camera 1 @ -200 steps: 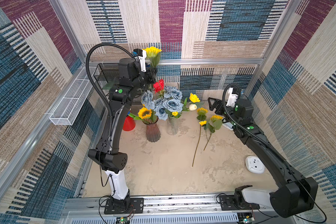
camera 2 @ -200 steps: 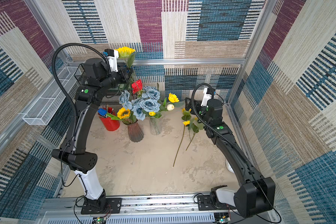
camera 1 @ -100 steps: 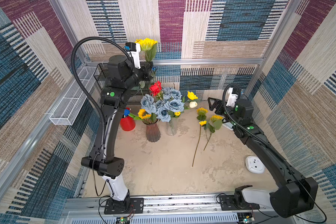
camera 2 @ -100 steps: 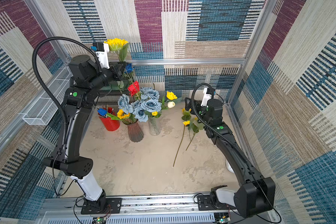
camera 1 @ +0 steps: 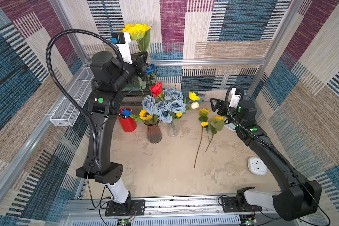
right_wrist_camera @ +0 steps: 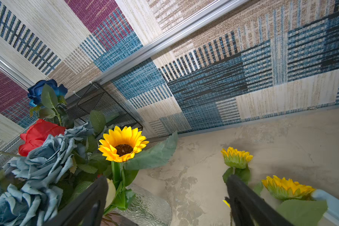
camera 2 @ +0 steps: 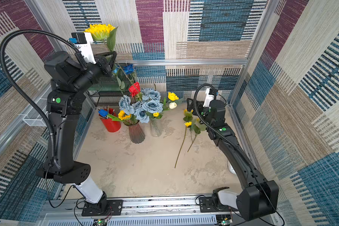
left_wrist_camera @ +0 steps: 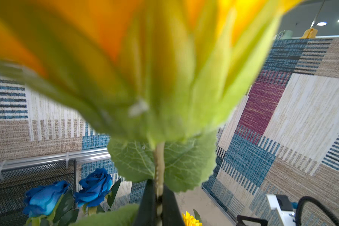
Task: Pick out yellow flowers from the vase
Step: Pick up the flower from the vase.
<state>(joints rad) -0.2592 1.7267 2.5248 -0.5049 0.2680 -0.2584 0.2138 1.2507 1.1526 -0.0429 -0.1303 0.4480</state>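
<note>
Left wrist view shows the left tool (left_wrist_camera: 159, 196) clamped on the pale stem of a large sunflower (left_wrist_camera: 159, 160), whose bloom is a blur close to the lens. In both top views this flower (camera 1: 137, 31) stands upright, high above the desk (camera 1: 164, 166) near the back wall. Its lower stem seems to run down toward the red rose (camera 2: 134, 89), but its end is hidden. The right tool (right_wrist_camera: 166, 179) gapes wide and empty, well above the desk, to the right of the clear vase (camera 1: 173, 129). Three small sunflowers (camera 1: 204, 124) lie on the desk beside it. A short sunflower (camera 1: 145, 115) sits in the brown vase (camera 1: 154, 135), and a taller sunflower (camera 1: 193, 96) in the clear vase.
</note>
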